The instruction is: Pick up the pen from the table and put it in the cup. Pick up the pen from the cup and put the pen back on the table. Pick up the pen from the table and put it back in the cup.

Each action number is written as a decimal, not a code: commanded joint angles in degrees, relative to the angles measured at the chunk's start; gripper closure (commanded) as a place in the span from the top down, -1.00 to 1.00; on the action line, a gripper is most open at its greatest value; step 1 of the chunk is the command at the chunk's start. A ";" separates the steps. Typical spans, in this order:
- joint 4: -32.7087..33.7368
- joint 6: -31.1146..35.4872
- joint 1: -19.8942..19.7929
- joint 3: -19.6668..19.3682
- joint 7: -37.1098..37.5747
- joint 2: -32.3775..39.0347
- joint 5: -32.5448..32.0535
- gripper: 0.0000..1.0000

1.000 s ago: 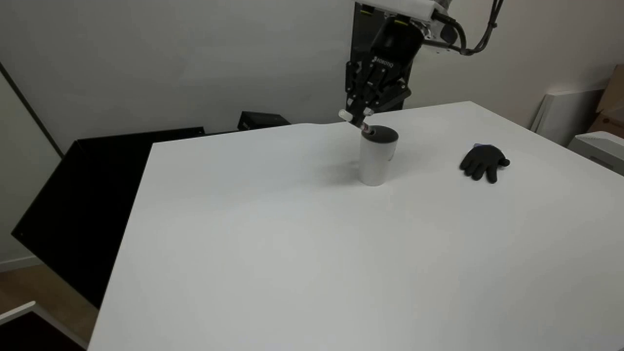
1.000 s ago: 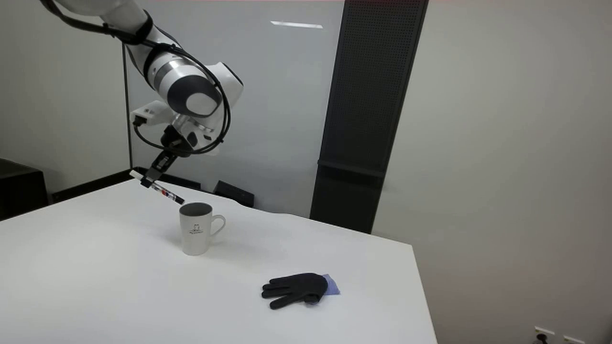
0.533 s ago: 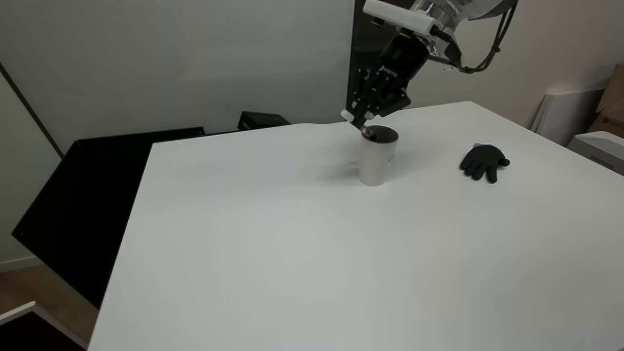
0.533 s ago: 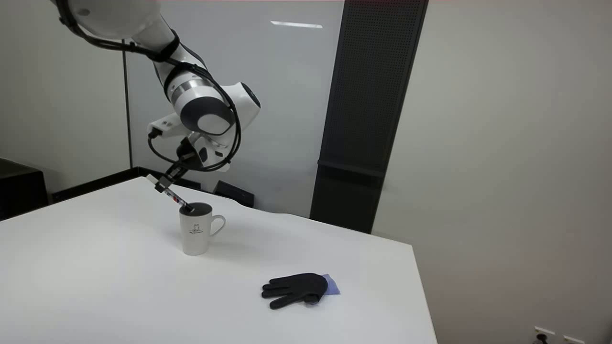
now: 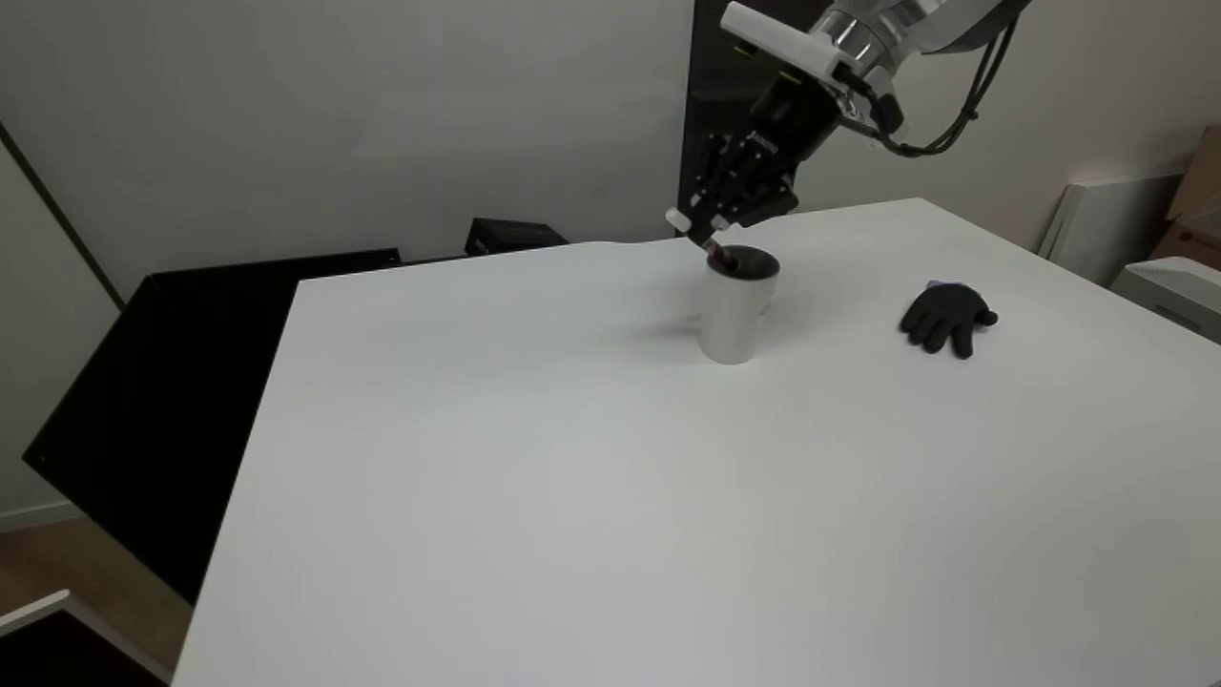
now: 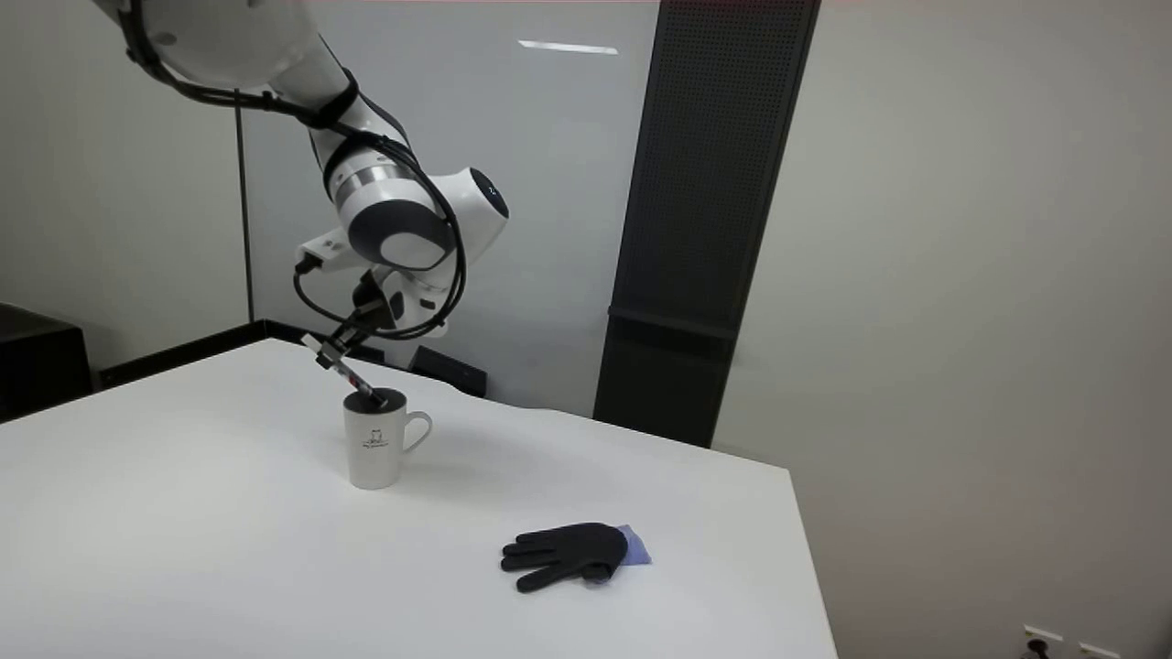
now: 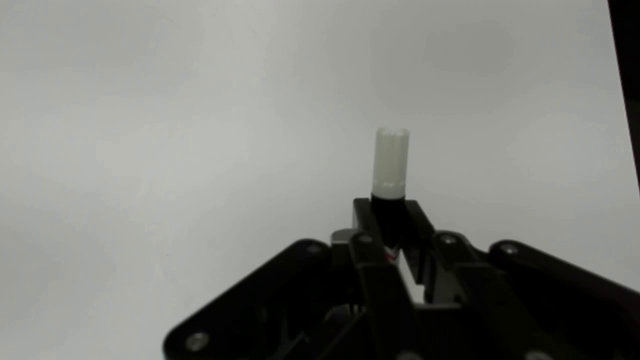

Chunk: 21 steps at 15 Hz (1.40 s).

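you've got the pen (image 7: 390,170) in the gripper (image 7: 389,215): fingers pinched tight on its dark band, just below the white end. pen is slanted, white end up and to the left in both exterior views, lower end poking into the mouth of the cup (image 6: 371,467); can't tell if it touches the inner wall. looks like a plastic marker, so probably light, stiff and hard to damage, but smooth and round: it could pivot in the pinch if the low end catches the rim. holding it up by the white end seems right for this, leaves the long part free to go in; likely wants to be more upright before you let go. cup stands upright on the table (image 6: 229,558), whitish outside, dark inside; in an exterior view a small printed drawing (image 6: 375,441) is on its near side and the handle sticks out right. probably ceramic, steadier than the pen, though a hard push might slide it. only the pen's end shows in it, bottom hidden. black glove (image 6: 568,552) lies right of the cup, well apart.
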 commanded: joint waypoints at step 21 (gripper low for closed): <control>-6.21 11.06 7.31 -2.70 2.42 -6.70 -8.70 0.96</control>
